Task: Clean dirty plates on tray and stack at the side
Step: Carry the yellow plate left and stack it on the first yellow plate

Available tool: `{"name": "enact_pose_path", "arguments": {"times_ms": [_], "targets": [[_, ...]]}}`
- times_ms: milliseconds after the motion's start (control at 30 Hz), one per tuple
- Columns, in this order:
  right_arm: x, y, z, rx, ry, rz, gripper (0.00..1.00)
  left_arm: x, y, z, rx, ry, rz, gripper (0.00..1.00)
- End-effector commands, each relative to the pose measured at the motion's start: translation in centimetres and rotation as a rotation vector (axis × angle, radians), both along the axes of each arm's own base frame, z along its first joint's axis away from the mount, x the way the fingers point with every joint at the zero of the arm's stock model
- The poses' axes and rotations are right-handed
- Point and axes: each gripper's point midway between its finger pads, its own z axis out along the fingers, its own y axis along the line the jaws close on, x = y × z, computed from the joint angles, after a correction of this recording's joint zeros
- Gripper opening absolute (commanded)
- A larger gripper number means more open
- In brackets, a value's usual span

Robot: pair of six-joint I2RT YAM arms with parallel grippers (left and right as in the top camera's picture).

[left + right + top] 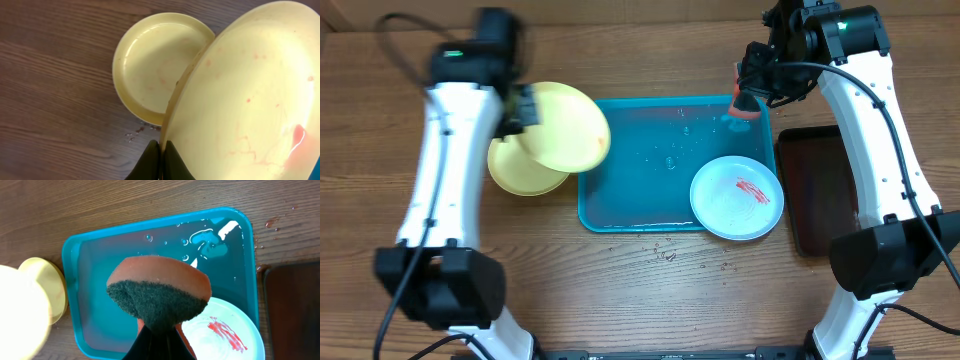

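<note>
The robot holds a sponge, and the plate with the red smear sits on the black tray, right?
No. The overhead view shows the pale blue plate with the red smear lying in the turquoise tray, not on the black tray beside it. The right gripper does hold a sponge.

You have one plate [737,197] in the near right corner of the tray [630,170]; left of it, an upper plate [565,125] overlaps a lower plate [520,172].
</note>
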Motion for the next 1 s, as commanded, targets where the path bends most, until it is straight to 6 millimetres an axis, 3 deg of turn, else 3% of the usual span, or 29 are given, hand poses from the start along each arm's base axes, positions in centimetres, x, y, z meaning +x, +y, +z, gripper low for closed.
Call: {"name": "enact_pose_path", "arguments": {"times_ms": [0,133,233,467,533,633,733,800,900,967], "targets": [[0.0,-0.1,0.4,-0.003,-0.014,0.005,0.04,-0.9,1.8,-0.2,-0.174,-0.003,-0.022,0.04],[0.1,-0.1,0.4,-0.002,-0.015,0.005,0.04,-1.6,5.7,-3.0,-0.223,0.007,0.072,0.04],[0.1,-0.1,0.4,-0.002,-0.015,0.005,0.04,-1.5,7.3,-5.3,-0.256,-0.01,0.116,0.04],[0.1,-0.1,0.4,-0.002,-0.016,0.005,0.04,-1.8,8.1,-11.5,-0.249,-0.022,0.147,0.04],[0.1,-0.1,0.4,-0.003,-0.016,0.005,0.04,-2.5,9.0,-13.8,-0.208,-0.019,0.235,0.04],[0.1,-0.1,0.4,-0.002,-0.015,0.005,0.04,-2.4,9.2,-15.5,-0.194,-0.046,0.252,0.04],[0.1,-0.1,0.4,-0.002,-0.016,0.005,0.04,-2.3,9.2,-16.3,-0.191,-0.068,0.25,0.06],[0.1,-0.1,0.4,-0.002,-0.016,0.005,0.04,-2.2,9.0,-16.4,-0.206,-0.075,0.245,0.15],[0.1,-0.1,0.4,-0.002,-0.018,0.005,0.04,-1.6,8.2,-15.8,-0.251,-0.09,0.228,0.38],[0.2,-0.1,0.4,-0.002,-0.019,0.005,0.04,-0.9,7.6,-14.7,-0.289,-0.105,0.185,0.41]]}}
